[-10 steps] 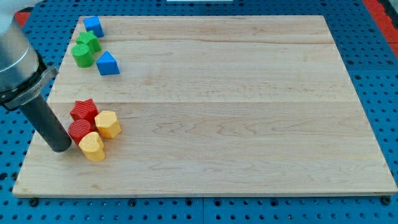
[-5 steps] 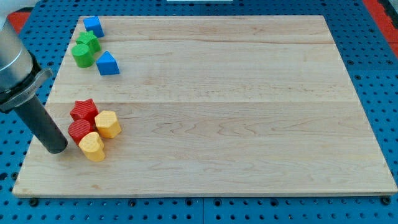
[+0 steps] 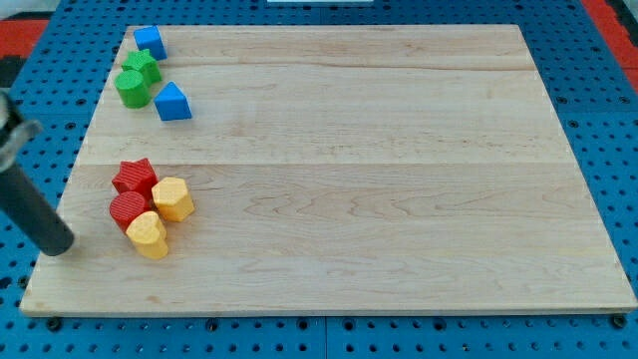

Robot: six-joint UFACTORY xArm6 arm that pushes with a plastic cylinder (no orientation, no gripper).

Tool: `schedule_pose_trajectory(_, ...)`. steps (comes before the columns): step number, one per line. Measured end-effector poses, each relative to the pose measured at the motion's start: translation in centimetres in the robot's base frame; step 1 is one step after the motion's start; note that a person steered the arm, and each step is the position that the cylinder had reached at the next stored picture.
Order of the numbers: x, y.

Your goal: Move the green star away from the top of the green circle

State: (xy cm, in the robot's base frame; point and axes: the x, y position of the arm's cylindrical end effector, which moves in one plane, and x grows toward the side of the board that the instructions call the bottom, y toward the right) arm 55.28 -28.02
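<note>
The green star (image 3: 142, 67) sits near the board's top left corner, touching the top of the green circle (image 3: 131, 89) just below it. My tip (image 3: 61, 245) is at the board's left edge, low in the view, far below both green blocks and left of the red and yellow cluster. It touches no block.
A blue cube (image 3: 150, 42) lies above the green star and a blue triangle (image 3: 173, 102) right of the green circle. A red star (image 3: 135, 178), red circle (image 3: 127, 209) and two yellow blocks (image 3: 172, 199) (image 3: 148, 234) cluster at lower left. The wooden board (image 3: 379, 170) lies on a blue pegboard.
My tip has slid left and slightly down, away from the red circle toward the board's left edge. No block has moved.
</note>
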Motion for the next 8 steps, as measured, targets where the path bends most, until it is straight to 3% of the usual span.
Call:
schedule_pose_trajectory(6,-0.8,-2.4)
schedule_pose_trajectory(8,-2.9,-2.4)
